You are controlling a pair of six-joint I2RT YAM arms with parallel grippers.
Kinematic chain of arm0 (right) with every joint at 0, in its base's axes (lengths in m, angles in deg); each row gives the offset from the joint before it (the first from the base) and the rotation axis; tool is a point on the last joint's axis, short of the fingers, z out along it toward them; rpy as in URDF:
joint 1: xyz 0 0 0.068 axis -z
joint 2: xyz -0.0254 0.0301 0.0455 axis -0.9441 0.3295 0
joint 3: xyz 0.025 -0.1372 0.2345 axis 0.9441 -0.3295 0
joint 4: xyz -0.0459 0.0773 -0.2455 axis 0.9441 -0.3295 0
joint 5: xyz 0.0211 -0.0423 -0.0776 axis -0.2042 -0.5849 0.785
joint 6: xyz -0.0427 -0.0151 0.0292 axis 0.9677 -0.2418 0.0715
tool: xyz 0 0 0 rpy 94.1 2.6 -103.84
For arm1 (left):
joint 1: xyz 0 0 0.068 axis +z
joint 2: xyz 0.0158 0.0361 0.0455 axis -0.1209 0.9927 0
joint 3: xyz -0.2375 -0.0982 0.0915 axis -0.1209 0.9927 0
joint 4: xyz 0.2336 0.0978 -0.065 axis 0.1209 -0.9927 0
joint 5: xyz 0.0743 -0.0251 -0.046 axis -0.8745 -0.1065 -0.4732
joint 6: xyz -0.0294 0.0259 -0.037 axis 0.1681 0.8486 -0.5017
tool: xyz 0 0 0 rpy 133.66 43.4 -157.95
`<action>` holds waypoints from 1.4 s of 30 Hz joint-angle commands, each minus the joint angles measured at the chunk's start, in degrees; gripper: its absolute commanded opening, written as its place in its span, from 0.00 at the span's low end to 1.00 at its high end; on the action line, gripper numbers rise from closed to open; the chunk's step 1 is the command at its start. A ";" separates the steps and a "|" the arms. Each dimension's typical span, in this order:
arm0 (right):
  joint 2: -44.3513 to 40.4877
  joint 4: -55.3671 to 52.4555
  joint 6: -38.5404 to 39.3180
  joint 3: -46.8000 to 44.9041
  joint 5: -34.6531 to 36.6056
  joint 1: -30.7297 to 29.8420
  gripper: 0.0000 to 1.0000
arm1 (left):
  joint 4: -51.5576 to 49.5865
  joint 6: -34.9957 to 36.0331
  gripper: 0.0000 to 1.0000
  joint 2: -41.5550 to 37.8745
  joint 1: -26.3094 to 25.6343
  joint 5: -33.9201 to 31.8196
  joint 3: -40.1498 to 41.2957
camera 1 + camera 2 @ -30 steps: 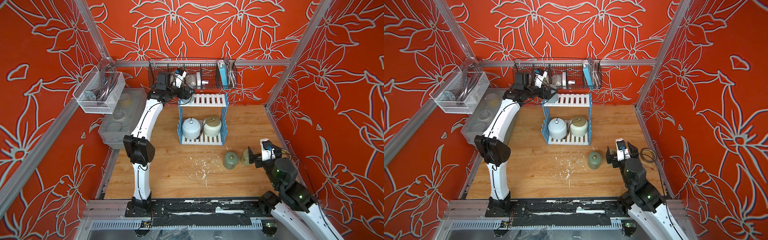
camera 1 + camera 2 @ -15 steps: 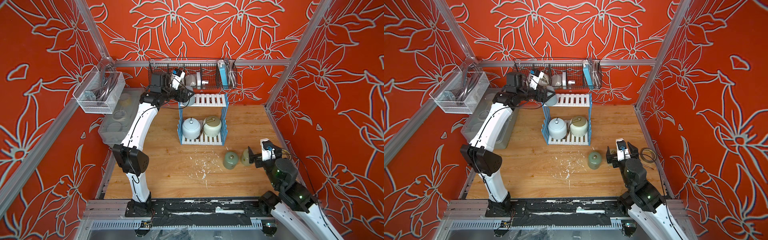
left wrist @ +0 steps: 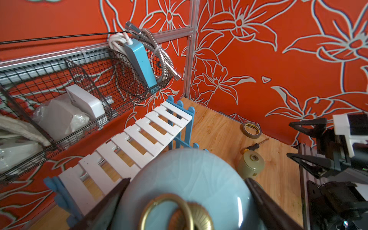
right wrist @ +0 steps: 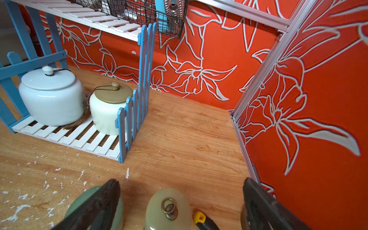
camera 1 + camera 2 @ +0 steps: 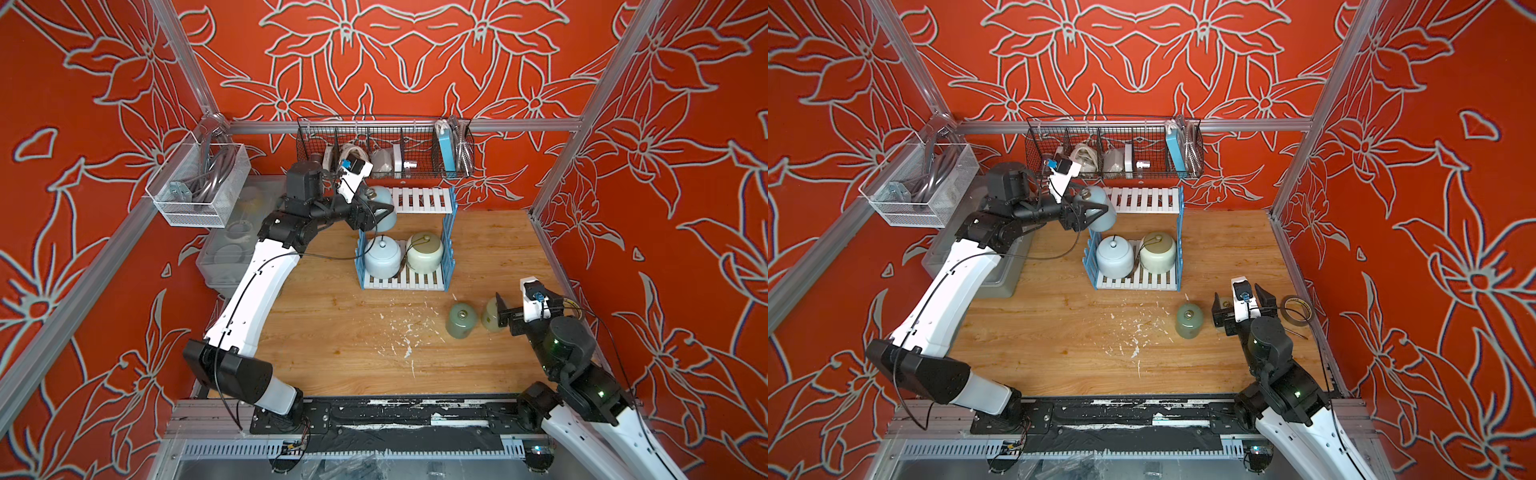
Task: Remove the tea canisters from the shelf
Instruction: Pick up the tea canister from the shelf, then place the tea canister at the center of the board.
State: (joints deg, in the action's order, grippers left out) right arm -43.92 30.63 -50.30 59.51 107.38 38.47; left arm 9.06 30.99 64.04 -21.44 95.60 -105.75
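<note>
1. Wood table (image 5: 332,332), orange flowered walls. Shelf (image 5: 424,199): top tier bare; blue jar (image 5: 382,259) and cream jar (image 5: 424,251) on the lower tier.
2. Left gripper (image 3: 185,203) clamps the blue-grey canister (image 5: 382,203) — aloft, just off the tier's end.
3. Right gripper (image 4: 181,182) wide apart, empty, over the small cream canister (image 4: 167,207) on the table.
4. Step: carry-off. Next, likely: lower onto bare table, release.

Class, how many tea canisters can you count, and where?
5. The blue-grey canister: in the left hand, by the shelf's top tier. The pale blue jar and cream jar: bottom tier. The sage green canister and small cream canister: on the table. None apparently hidden.
</note>
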 commanded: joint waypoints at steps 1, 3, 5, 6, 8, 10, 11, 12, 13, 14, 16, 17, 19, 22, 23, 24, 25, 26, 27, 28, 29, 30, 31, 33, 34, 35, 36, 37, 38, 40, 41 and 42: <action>-0.38 1.02 0.54 -0.54 0.57 0.11 1.00 | 8.92 3.69 0.00 -5.82 -1.94 2.75 4.13; -0.52 0.93 0.45 -0.45 0.34 0.08 1.00 | 10.82 5.83 0.00 -8.37 -3.45 3.00 8.70; -0.79 1.05 0.54 -0.70 1.00 0.13 0.99 | 13.10 9.23 0.00 -11.23 -5.49 2.93 14.21; -0.75 1.22 0.59 -0.73 1.11 0.12 0.99 | 14.63 10.14 0.00 -12.49 -6.23 2.84 16.72; -0.63 1.07 0.55 -0.58 0.57 0.10 1.00 | 17.68 12.44 0.00 -14.99 -7.80 3.45 22.12; -0.71 0.94 0.54 -0.45 0.22 0.11 1.00 | 19.60 14.38 0.00 -16.44 -9.34 3.50 26.16; -0.85 0.92 0.54 -0.55 0.56 0.04 1.00 | 20.08 15.24 0.00 -16.87 -10.09 3.71 27.66; -1.05 0.97 0.58 -0.63 0.99 0.04 1.00 | 20.10 15.68 0.00 -17.07 -10.57 3.73 28.33; -1.17 1.14 0.69 -0.81 1.36 0.11 1.00 | 20.20 15.40 0.00 -17.16 -10.96 3.78 28.88; -1.11 1.25 0.80 -0.79 1.39 0.19 0.99 | 20.51 14.66 0.00 -17.16 -11.15 3.96 29.44; -1.05 1.08 0.65 -0.67 0.78 0.10 1.00 | 21.95 14.12 0.00 -17.16 -11.62 4.48 31.34; -1.05 0.99 0.65 -0.59 0.60 0.17 0.99 | 23.38 14.11 0.00 -17.25 -11.93 4.71 32.76; -1.17 0.93 0.57 -0.61 1.01 0.04 1.00 | 25.38 14.14 0.00 -16.97 -12.45 5.12 34.87; -1.08 1.05 0.63 -0.79 1.18 0.18 0.99 | 28.74 13.47 0.00 -16.36 -13.25 5.37 38.00; -0.90 1.00 0.64 -0.63 0.69 0.13 1.00 | 30.38 13.52 0.00 -16.24 -13.64 5.45 39.58; -0.78 0.99 0.57 -0.63 0.42 0.12 1.00 | 31.81 13.86 0.00 -16.07 -14.00 5.54 40.90; -0.77 0.96 0.58 -0.60 0.25 0.10 0.99 | 33.03 14.60 0.00 -15.83 -14.51 5.65 42.43; -0.76 0.86 0.54 -0.64 0.45 0.13 1.00 | 33.85 15.20 0.00 -15.56 -14.88 5.65 43.40; -0.77 0.92 0.58 -0.64 0.90 0.10 0.99 | 34.32 15.68 0.00 -15.10 -15.25 5.44 44.08; -0.78 0.99 0.61 -0.78 1.08 0.13 1.00 | 34.29 15.91 0.00 -14.59 -15.54 5.02 44.43; -0.72 1.06 0.62 -0.79 1.04 0.13 0.99 | 34.06 15.86 0.00 -14.01 -15.66 4.74 44.54; -0.71 1.11 0.61 -0.73 0.64 0.13 0.99 | 34.10 15.78 0.00 -13.34 -15.75 4.54 44.84; -0.70 0.99 0.56 -0.68 0.20 0.21 0.99 | 34.85 15.78 0.00 -12.68 -15.90 4.36 45.59; -0.98 0.94 0.54 -0.54 0.06 0.19 1.00 | 37.20 15.48 0.00 -11.47 -16.32 3.95 46.94; -1.19 1.10 0.53 -0.69 0.48 0.07 0.99 | 37.93 15.27 0.00 -10.83 -16.51 3.74 47.29; -1.30 1.33 0.65 -0.93 0.91 0.18 0.99 | 38.20 15.09 0.00 -10.31 -16.74 3.48 47.33; -1.26 1.42 0.63 -0.92 0.96 0.15 1.00 | 38.58 15.00 0.00 -9.69 -16.94 3.20 47.54; -1.29 1.34 0.55 -0.86 0.66 0.17 1.00 | 39.50 15.08 0.00 -9.11 -17.12 2.97 48.08; -1.29 1.22 0.49 -0.79 0.20 0.20 1.00 | 40.60 15.61 0.00 -8.68 -17.38 2.88 48.86; -1.48 1.23 0.33 -0.63 -0.49 0.16 1.00 | 43.10 17.49 0.00 -7.46 -18.13 2.26 50.97; -1.72 1.26 0.42 -0.71 -0.31 0.13 0.99 | 43.62 18.03 0.00 -7.04 -18.51 2.02 51.45; -1.90 1.41 0.45 -0.86 0.19 0.19 1.00 | 43.73 18.24 0.00 -6.45 -18.85 1.82 51.57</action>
State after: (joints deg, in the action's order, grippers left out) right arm -44.83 30.68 -50.08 59.18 107.32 38.51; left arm 44.67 47.10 57.24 -39.26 96.76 -54.08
